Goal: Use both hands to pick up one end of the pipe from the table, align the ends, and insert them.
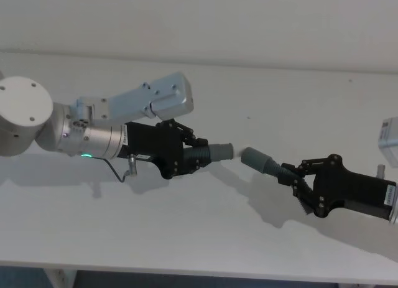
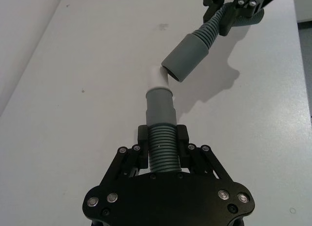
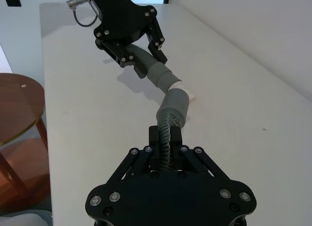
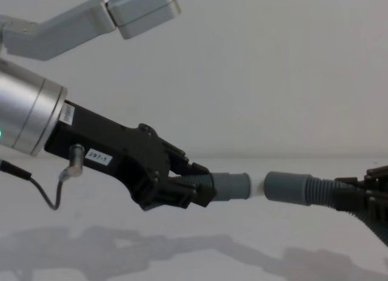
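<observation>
Clamped on its ribbed hose piece [image 1: 200, 156], left gripper [image 1: 189, 152] points the white-tipped cuff [image 1: 222, 150] at the right gripper's [image 1: 297, 185] cuff [image 1: 254, 157]; both held above mid-table [image 1: 205, 238], nearly touching, axes angled.

A plain white wall [image 4: 273, 62] is seen behind the work surface. Beside it, a round wooden side table [image 3: 19, 106] with a lower shelf is seen. Soft shadows are cast on the surface by even light from overhead

Probably lab, bare white table [image 1: 186, 238], blank wall [image 4: 273, 68]
</observation>
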Robot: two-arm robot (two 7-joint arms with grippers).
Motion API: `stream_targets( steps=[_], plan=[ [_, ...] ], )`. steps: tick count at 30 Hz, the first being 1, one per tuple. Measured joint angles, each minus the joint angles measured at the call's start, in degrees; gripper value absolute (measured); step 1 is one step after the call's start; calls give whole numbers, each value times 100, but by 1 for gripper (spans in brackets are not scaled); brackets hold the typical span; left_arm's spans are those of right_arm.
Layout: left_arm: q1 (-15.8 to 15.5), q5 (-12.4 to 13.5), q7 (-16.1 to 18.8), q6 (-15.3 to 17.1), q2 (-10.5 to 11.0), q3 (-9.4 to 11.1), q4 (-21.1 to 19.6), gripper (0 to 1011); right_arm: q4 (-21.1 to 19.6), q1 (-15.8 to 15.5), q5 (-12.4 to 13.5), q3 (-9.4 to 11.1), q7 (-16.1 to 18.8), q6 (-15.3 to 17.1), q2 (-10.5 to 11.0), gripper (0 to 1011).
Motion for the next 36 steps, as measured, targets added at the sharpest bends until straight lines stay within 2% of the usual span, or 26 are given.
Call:
stream_targets(
  steps=[19, 36],
  plan=[
    [126, -85, -11, -100, 242, -67, -145, 333, 236, 135, 215, -96, 365, -207, 47, 136],
    [241, -219, -15, -235, 341, -132, -254, 333, 304, 240, 246, -212, 395, -215, 47, 136]
  ],
)
